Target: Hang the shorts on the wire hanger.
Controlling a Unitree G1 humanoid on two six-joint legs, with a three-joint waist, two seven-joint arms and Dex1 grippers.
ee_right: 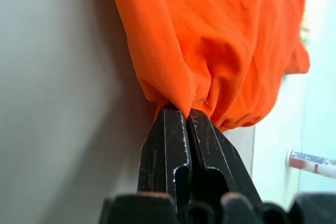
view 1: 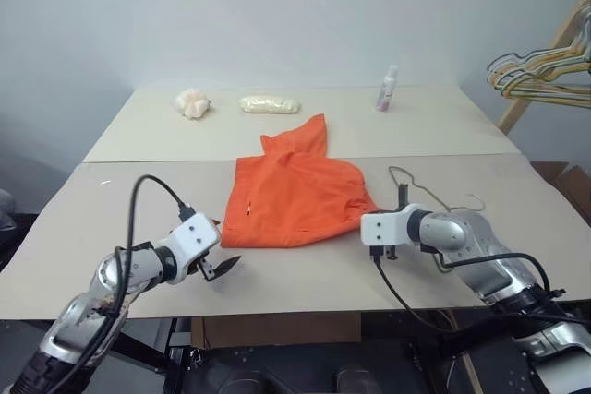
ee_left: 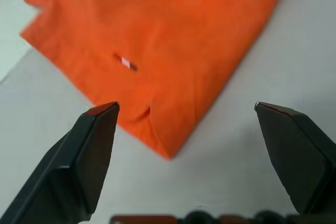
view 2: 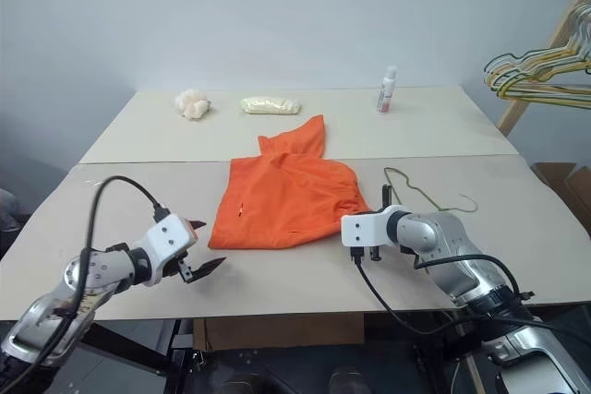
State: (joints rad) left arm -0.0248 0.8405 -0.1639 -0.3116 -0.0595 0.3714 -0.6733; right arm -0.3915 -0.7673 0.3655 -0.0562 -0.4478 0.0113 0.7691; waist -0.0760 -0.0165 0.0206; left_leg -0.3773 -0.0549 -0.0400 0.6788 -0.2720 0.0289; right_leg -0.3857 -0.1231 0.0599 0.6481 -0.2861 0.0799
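**Shorts pinched at their near right corner, hanger lying beside them**

We see the shorts spread flat near the middle of the pale counter, one leg reaching toward the far side. Our right gripper has its jaws clenched on a fold of orange fabric at the near right corner. The wire hanger lies flat just right of the shorts, partly hidden behind our right arm. Our left gripper hangs low over the counter at the shorts' near left corner, jaws released and spread wide, touching nothing.

The counter is made of two boards meeting in a seam under the shorts. On the far board stand a crumpled pale lump, a pale yellowish bag and a small white bottle, all well apart from the shorts. A plain light wall rises behind. At the far right, off the counter, a wooden rack carries a bunch of coloured hangers.
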